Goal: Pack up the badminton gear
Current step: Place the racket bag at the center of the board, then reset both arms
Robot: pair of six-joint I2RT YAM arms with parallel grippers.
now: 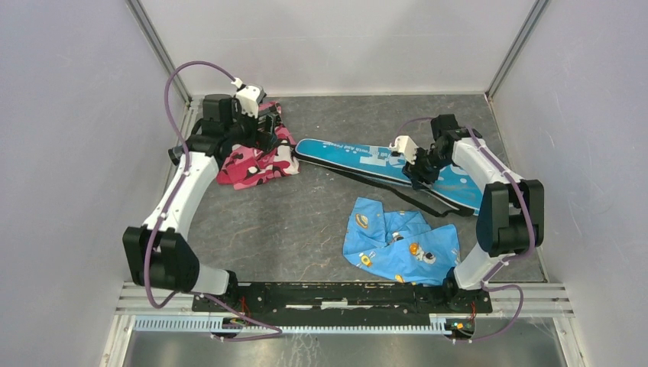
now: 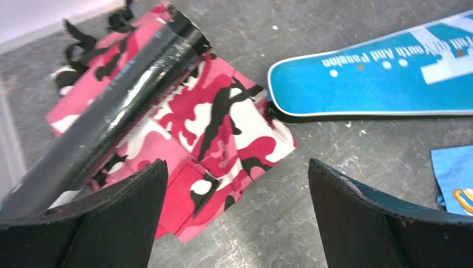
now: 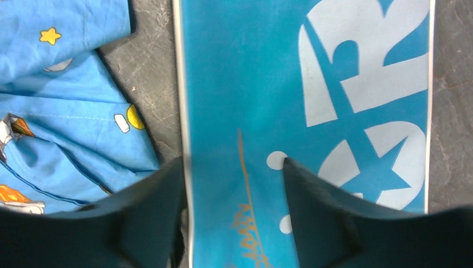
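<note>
Quick update from my end of the link. My left claw (image 2: 237, 218) is out at about 10 o'clock on the surface (image 1: 290, 222), spread as wide as it goes, with nothing between the fingers. It hangs over the near corner of the pink camo bag (image 2: 223, 128). The black tube (image 2: 128, 103) lies across the top of that bag at a slant. There's some faint teal print along the tube, but I can't read it.

The blue racquet cover (image 2: 379, 84) lies flat from the centre out toward 3 o'clock, its narrow end just beside the bag. On the left wrist cam the white line on it comes through upside down, and I can make out "Youth And Passion".

My right claw (image 3: 234, 212) sits over that cover with the fingers partway apart and nothing pinched. One fingertip is at the cover's piped edge and the other is over the blue panel. On that panel I see a big white "R", part of another letter with a star cut into it, and some gold script too squiggly to read.

The blue cartoon cloth (image 3: 61, 111) is bunched at 5 o'clock, just beside the cover.
</note>
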